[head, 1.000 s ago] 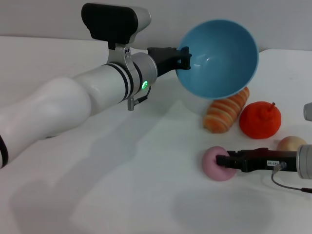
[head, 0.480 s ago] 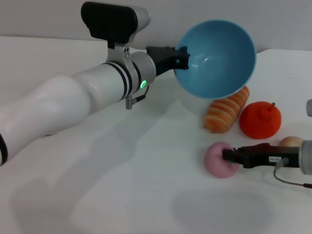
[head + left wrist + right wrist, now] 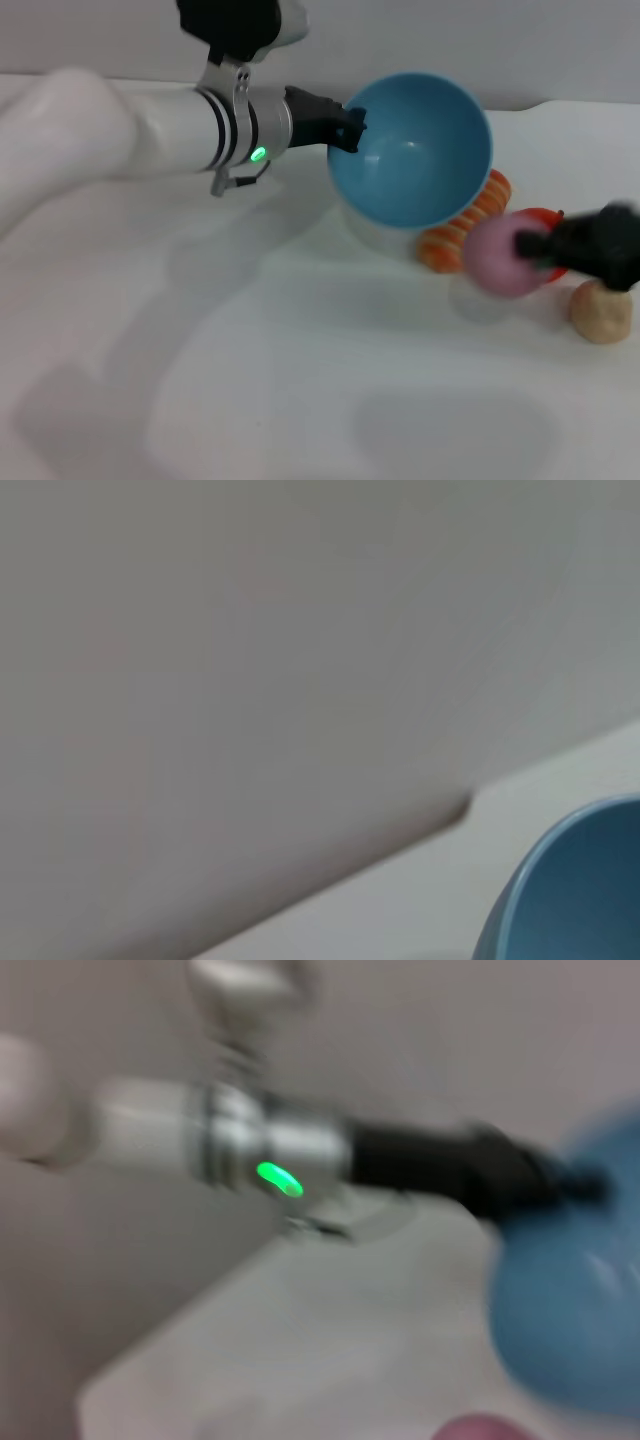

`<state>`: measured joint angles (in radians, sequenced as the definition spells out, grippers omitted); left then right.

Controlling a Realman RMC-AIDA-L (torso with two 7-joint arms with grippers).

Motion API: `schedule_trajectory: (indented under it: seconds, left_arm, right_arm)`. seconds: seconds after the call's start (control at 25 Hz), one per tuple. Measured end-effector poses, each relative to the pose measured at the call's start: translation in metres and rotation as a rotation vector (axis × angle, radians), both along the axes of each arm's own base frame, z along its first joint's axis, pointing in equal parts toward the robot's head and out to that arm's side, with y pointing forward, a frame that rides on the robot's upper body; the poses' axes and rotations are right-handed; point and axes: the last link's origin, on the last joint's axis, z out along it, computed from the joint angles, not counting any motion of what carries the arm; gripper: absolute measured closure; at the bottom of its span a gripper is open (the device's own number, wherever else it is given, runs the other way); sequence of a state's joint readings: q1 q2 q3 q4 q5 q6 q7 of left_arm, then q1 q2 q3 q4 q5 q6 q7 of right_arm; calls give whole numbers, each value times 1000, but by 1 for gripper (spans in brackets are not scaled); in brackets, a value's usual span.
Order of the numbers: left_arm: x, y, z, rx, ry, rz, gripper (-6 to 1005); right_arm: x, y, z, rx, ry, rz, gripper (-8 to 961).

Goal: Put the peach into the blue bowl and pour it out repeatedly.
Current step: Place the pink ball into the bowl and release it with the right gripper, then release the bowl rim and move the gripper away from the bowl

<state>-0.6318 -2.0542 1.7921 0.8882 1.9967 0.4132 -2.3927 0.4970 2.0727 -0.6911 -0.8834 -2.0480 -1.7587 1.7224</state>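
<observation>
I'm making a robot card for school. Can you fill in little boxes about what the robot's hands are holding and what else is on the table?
left gripper: shut on the rim of the blue bowl, holding it tilted in the air
right gripper: shut on the peach, lifted off the table
peach position: below and to the right of the bowl, not inside it
bowl contents: nothing inside
other things: striped bread roll, orange fruit mostly hidden behind the peach, beige lump
</observation>
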Motion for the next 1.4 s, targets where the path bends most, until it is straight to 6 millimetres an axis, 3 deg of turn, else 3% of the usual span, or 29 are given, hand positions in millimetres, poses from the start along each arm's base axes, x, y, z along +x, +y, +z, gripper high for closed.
schedule_trajectory:
  seconds: [0.16,0.28,0.44,0.84,1.0,1.28,1.4]
  left_arm:
    - [14,0,4,-149,52,-1,1000]
    - [28,-7,-1,-263,73,23,1000]
    - [34,-14,-10,-312,125,24,1000]
    - [41,-26,-24,-378,171,37,999]
    - [38,-28,-26,-383,174,43,999]
    - [30,-29,-26,-375,169,62,999]
    - [24,-30,-27,-363,171,68,1000]
  right_arm:
    - [-21,-2,40,95,27,72,908]
    - [-28,2,49,129,25,69,908]
    - [-26,11,41,128,8,36,909]
    - [-14,31,-8,49,-106,-55,893]
    - [-13,35,-21,42,-145,-58,814]
    - [-10,39,-23,66,-154,-77,676]
    - [-7,39,-20,89,-142,-97,510]
